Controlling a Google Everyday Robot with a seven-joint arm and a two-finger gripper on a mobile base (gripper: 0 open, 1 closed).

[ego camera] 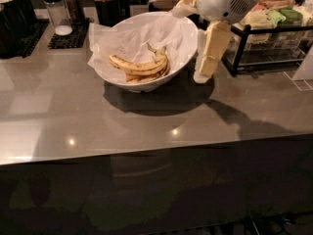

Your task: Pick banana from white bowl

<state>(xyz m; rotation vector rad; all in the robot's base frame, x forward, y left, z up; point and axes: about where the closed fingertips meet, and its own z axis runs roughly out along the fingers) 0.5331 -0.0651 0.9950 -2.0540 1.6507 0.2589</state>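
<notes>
The white bowl (182,58) stands on the grey counter at the back centre, lined with crinkled white paper. A small pile of bananas lies in it. The speckled yellow banana (138,65) lies on top of the pile, curved, with its dark ends up. My gripper (204,73) hangs pointing down just right of the bowl's rim, outside the bowl and well above the counter. It holds nothing that I can see.
A black wire rack (244,45) with snack packets stands right behind the gripper. A black mat (66,38) with glass jars and a dark cup of sticks (108,4) are at the back left. The counter's front edge (156,151) runs across the middle.
</notes>
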